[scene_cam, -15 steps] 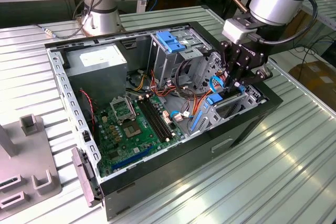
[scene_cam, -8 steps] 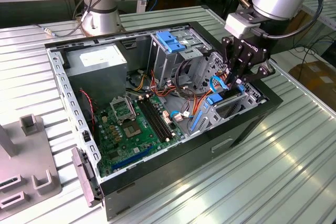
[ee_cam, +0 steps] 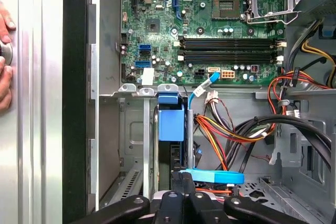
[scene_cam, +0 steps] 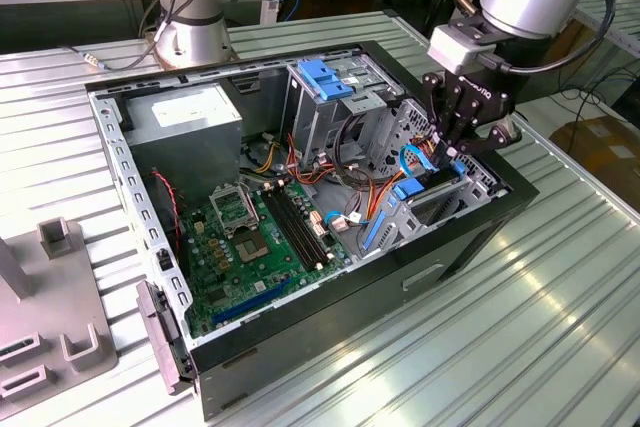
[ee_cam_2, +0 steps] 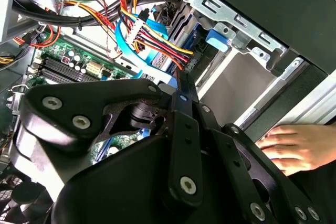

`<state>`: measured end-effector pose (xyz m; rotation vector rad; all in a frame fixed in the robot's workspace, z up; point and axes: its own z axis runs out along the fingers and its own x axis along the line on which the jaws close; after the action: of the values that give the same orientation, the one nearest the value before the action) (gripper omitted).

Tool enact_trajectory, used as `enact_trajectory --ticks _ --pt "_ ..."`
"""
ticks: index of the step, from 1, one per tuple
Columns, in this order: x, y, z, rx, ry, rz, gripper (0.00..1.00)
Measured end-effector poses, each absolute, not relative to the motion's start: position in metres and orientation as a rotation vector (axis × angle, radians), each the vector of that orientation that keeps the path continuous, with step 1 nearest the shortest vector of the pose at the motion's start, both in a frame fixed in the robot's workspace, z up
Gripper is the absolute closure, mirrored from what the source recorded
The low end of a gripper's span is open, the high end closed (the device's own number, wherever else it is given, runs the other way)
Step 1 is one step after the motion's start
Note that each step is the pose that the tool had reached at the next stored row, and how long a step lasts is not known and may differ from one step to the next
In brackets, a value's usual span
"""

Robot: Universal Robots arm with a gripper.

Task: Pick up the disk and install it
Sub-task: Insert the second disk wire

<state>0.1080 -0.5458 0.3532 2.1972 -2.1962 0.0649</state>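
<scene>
The disk (ee_cam: 171,121) stands on edge in a drive bay at the case's corner on the exterior view's right, with its blue rail (scene_cam: 412,190) facing up. My gripper (scene_cam: 455,155) hangs right above that bay and points down into the case. In both wrist views its fingers (ee_cam: 184,179) are pressed together, just over the disk's upper edge, with nothing seen between them. The second wrist view has the gripper (ee_cam_2: 178,85) close to a blue cable and a bundle of coloured wires.
The open computer case (scene_cam: 470,237) lies on a ribbed metal table. Inside are a green motherboard (scene_cam: 260,237), a grey power supply (scene_cam: 185,117), a drive cage with a blue top (scene_cam: 325,77) and loose cables (ee_cam: 231,129). A person's hand (ee_cam_2: 294,148) rests outside the case wall.
</scene>
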Motion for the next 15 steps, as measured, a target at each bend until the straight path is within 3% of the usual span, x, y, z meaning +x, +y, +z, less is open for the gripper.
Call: enact_trajectory --ticks 15 --pt "0.1080 -0.5458 0.3460 2.199 -2.198 0.061 0.90"
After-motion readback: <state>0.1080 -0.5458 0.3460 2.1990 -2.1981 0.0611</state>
